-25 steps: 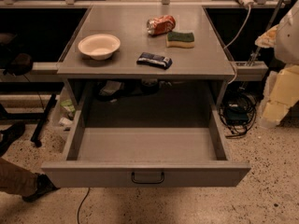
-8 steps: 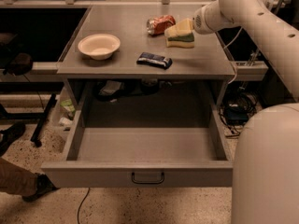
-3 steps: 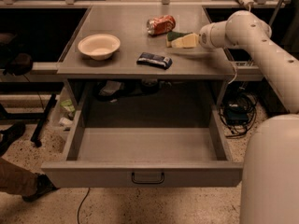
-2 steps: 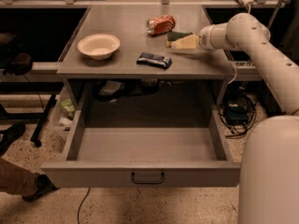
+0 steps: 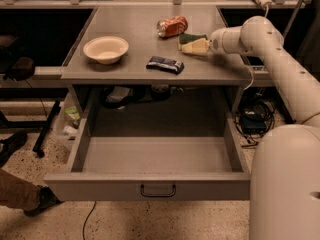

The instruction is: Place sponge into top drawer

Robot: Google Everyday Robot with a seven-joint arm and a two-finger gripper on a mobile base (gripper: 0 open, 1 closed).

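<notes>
1. The bowl (image 5: 105, 49) sits on the left part of the table (image 5: 135, 16), well apart from the job.
2. The top drawer (image 5: 100, 186) is pulled out wide under the table, toward us. It stands open so a thing can be dropped in from above. I see nothing lying on its floor.
3. The blue bar (image 5: 165, 64) lies near the table's front edge. The red can (image 5: 171, 26) lies on its side behind it. Both are near the sponge, so I think the arm must take care not to bump them.
4. The sponge (image 5: 190, 37) is on the right part of the table top, just beside the can, green side up. It is not in the drawer yet.
5. The gripper (image 5: 202, 46) is right at the sponge and comes in from the right. I cannot tell if it is spread or is pinching the sponge.
6. I think this is the grabbing step. Next, the sponge must go over the front edge and down into the drawer.
</notes>
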